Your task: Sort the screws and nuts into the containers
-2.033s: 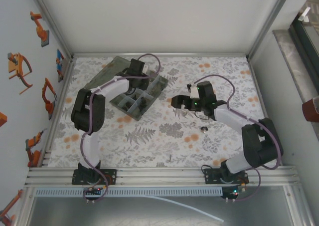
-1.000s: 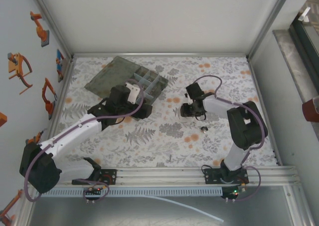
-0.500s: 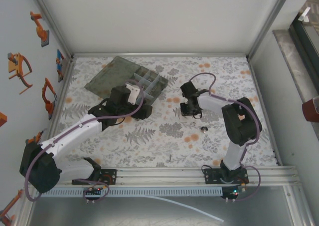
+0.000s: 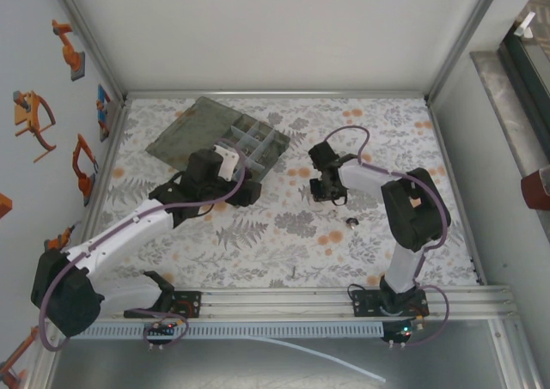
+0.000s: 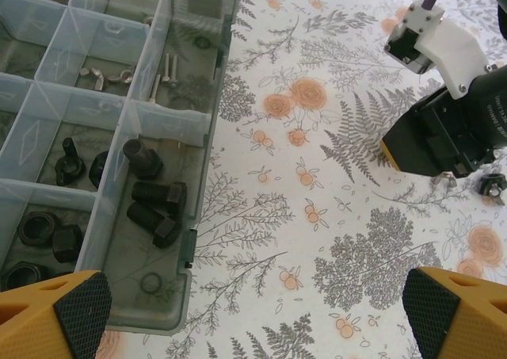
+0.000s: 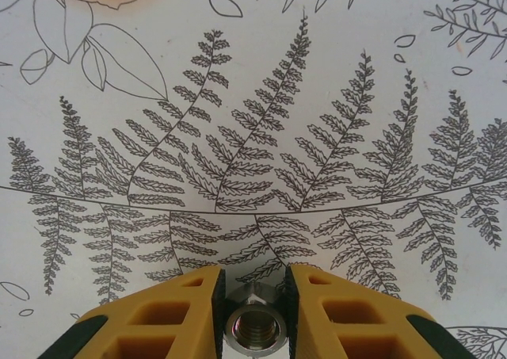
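Note:
My right gripper (image 6: 253, 315) points down at the fern-print mat and is shut on a silvery threaded hex nut (image 6: 253, 331). In the top view the right gripper (image 4: 329, 191) sits right of the translucent organiser box (image 4: 258, 160). My left gripper (image 5: 257, 327) is wide open and holds nothing. It hovers over bare mat beside the box's near right corner. The left gripper (image 4: 244, 192) lies just in front of the box. Its compartments (image 5: 162, 113) hold black bolts (image 5: 154, 204), dark nuts (image 5: 40, 231) and thin pale screws (image 5: 162, 70).
The box's flat lid (image 4: 191, 128) lies open towards the back left. A small dark wing-shaped piece (image 4: 351, 222) rests on the mat right of centre, and a tiny dark piece (image 4: 295, 275) lies near the front rail. The right gripper's body (image 5: 444, 129) rises close by.
Two seconds ago the left gripper was over the box; it has drawn back to the box's front edge. The right gripper moved slightly towards the front and lowered to the mat, with hardly any shift lately.

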`<state>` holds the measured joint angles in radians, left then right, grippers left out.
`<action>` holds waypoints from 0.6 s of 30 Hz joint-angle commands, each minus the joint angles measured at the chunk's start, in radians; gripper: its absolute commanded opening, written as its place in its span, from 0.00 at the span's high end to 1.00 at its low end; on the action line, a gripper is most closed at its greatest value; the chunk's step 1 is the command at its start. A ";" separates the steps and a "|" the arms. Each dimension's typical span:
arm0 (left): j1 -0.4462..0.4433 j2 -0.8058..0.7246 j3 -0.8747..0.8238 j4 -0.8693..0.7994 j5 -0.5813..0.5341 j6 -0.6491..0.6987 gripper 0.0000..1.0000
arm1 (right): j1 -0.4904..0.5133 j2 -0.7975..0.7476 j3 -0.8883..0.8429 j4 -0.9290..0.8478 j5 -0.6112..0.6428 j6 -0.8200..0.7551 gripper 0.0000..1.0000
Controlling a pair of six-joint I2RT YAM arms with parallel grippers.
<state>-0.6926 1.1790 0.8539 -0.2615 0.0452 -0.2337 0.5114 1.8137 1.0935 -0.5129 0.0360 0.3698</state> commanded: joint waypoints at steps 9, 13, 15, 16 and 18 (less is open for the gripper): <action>0.001 -0.045 -0.029 0.010 0.005 -0.018 0.03 | 0.026 -0.053 -0.046 -0.087 0.014 0.025 0.65; 0.000 -0.051 -0.034 0.014 0.006 -0.021 0.03 | 0.028 -0.056 -0.052 -0.091 0.020 0.024 0.63; -0.001 -0.050 -0.035 0.016 0.006 -0.021 0.03 | 0.029 -0.057 -0.051 -0.090 0.029 0.025 0.66; 0.000 -0.049 -0.035 0.017 0.008 -0.020 0.03 | 0.028 -0.054 -0.048 -0.089 0.035 0.023 0.69; 0.001 -0.047 -0.032 0.019 0.010 -0.021 0.03 | 0.028 -0.044 -0.038 -0.081 0.036 0.020 0.70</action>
<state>-0.6926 1.1477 0.8280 -0.2577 0.0456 -0.2367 0.5335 1.7805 1.0592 -0.5652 0.0467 0.3855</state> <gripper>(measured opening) 0.973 0.306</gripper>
